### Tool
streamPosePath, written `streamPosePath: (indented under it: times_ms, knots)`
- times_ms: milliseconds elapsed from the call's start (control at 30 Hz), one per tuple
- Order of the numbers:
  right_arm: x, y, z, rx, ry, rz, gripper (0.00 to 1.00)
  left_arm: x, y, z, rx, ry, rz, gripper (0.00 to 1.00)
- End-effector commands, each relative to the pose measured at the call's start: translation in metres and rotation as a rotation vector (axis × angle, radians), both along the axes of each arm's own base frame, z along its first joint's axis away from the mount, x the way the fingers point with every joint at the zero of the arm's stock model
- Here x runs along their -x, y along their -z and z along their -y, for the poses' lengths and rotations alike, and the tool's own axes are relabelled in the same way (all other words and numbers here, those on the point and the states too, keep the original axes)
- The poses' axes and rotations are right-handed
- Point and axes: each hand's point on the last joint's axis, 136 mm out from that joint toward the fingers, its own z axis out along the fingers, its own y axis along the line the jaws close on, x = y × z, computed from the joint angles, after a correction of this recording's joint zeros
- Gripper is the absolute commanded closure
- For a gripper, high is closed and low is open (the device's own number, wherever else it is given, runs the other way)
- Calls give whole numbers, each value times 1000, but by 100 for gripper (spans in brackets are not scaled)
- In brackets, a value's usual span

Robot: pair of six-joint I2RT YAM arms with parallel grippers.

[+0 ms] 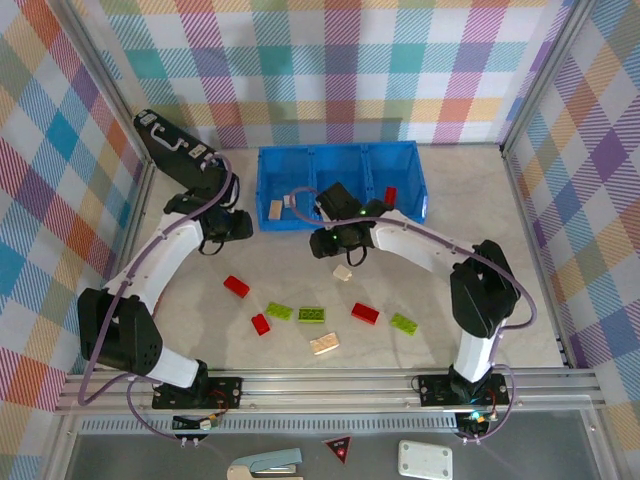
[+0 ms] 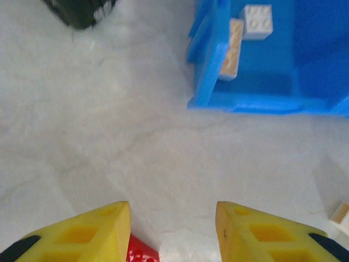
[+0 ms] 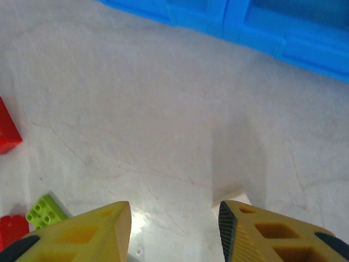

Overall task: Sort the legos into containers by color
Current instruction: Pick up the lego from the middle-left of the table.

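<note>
The containers are three compartments of one blue bin (image 1: pixel 340 150) at the back. Its left compartment holds cream legos (image 1: pixel 276 208), which show again as cream legos (image 2: pixel 235 49) over the bin wall (image 2: pixel 210 65). The right compartment holds a red lego (image 1: pixel 391 195). Loose red (image 1: pixel 236 286), green (image 1: pixel 311 315) and cream (image 1: pixel 324 343) legos lie on the table in front. My left gripper (image 1: pixel 225 230) (image 2: pixel 173 210) hovers open over bare table, a red lego (image 2: pixel 139 251) by its left finger. My right gripper (image 1: pixel 335 245) (image 3: pixel 174 210) is open, a cream lego (image 3: pixel 234 195) at its right fingertip.
A black briefcase (image 1: pixel 175 145) leans at the back left, its corner showing as a dark briefcase edge (image 2: pixel 79 11). Checked walls close in the table on three sides. A metal rail (image 1: pixel 330 385) runs along the near edge. Red (image 3: pixel 8 134) and green (image 3: pixel 46 212) legos lie left of my right gripper.
</note>
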Motion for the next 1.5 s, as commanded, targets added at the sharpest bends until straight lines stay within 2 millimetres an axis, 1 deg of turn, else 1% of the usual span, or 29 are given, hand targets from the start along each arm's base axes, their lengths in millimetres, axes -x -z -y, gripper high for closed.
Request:
streamPosePath:
  times_ms: [0, 200, 333, 600, 733, 867, 1000, 1167, 1300, 1467]
  knots:
    - [6, -14, 6, -31, 0, 16, 52, 27, 11, -12, -21, -102, -73, 54]
    - [13, -9, 17, -8, 2, 23, 52, 53, 42, -22, -28, -206, -151, 49]
    - [14, -7, 20, 0, -2, 31, 52, 65, 64, -19, 16, -277, -198, 46]
    - [12, -11, 20, 5, -1, 42, 52, 75, 100, -11, 73, -373, -268, 37]
    - [10, -12, 23, 15, 8, 53, 52, 79, 114, -6, 101, -393, -301, 36]
    - [11, -9, 24, 14, 12, 45, 52, 87, 126, -8, 85, -408, -331, 36]
    - [13, -6, 25, 13, 15, 39, 52, 90, 131, -8, 81, -403, -339, 38]
    - [12, -4, 24, 15, 16, 38, 52, 89, 133, -6, 84, -396, -343, 45]
    - [11, -6, 23, 13, 21, 39, 52, 87, 136, -6, 71, -385, -347, 47]
    - [10, -11, 22, 3, 30, 45, 53, 84, 132, -7, 68, -377, -329, 47]
